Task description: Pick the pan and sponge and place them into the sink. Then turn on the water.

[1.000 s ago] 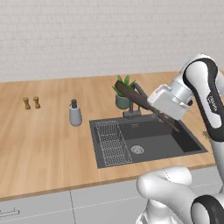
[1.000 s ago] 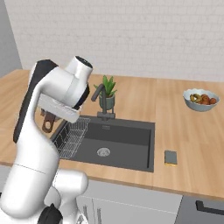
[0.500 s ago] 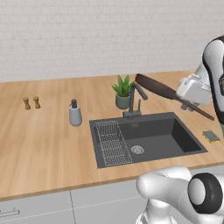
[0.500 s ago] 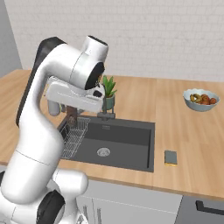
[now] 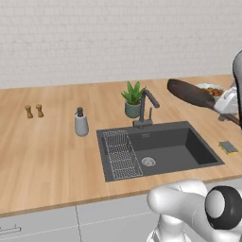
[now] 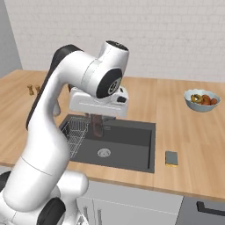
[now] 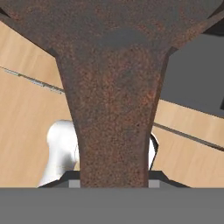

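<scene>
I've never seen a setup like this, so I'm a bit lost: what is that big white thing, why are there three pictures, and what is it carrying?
The white thing is a robot arm on a driving base, in a computer-rendered kitchen. Two pictures come from cameras on the base, behind the arm to its left and right. The third comes from a camera on its hand.

The arm's gripper is shut on the handle of a dark frying pan, held in the air to the right of the faucet. In the hand view, the rusty brown shape is that pan up close.

On the wooden counter are a dark sink with a wire rack, a potted plant, a soap dispenser, two small shakers, a bowl of food and a sponge lying right of the sink.
</scene>
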